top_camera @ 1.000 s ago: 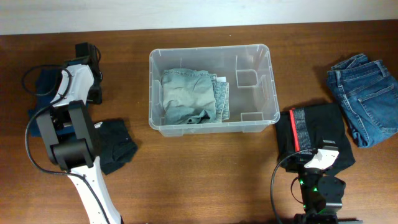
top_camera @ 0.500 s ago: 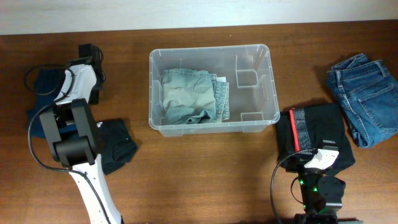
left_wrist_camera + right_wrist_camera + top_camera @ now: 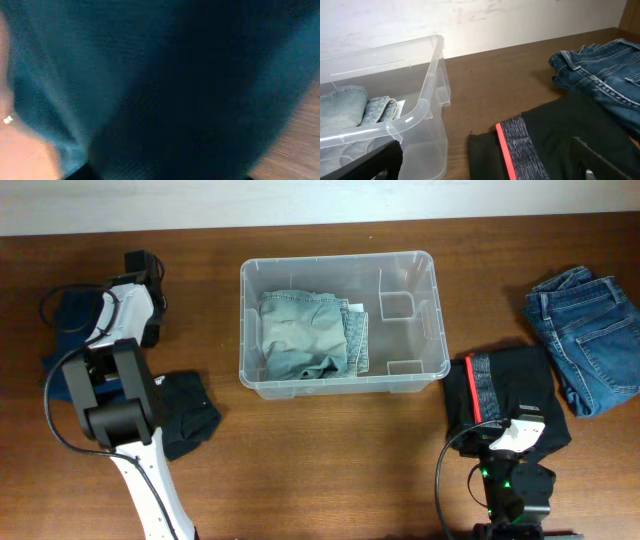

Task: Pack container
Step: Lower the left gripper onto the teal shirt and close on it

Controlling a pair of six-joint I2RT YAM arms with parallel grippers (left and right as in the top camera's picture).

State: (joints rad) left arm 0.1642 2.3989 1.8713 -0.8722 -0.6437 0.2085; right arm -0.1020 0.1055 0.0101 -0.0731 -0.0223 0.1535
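Left gripper [image 3: 140,272] is sitting at the far-left of the wooden table [image 3: 330,470], over a dark blue garment [image 3: 62,320]; I cannot tell the jaw spacing from overhead. Right gripper [image 3: 515,432] is hovering at the near edge above a black garment with a red stripe [image 3: 505,385]. The container [image 3: 415,368] is lying mid-table, well apart from both. Folded pale denim [image 3: 305,335] is filling its left part. Blue jeans [image 3: 590,330] are waiting far right.

Left wrist: dark teal cloth [image 3: 150,90] is filling the blurred frame. No fingers or container are showing, so I cannot tell the grip.

Right wrist: the right gripper [image 3: 485,147] is standing wide and holding nothing. The container [image 3: 415,112] is sitting to the left, its corner near the left finger.

Handling, judging: the tub is probably light, stiff, and slick on the walls. The thick rim is looking like the best hold.
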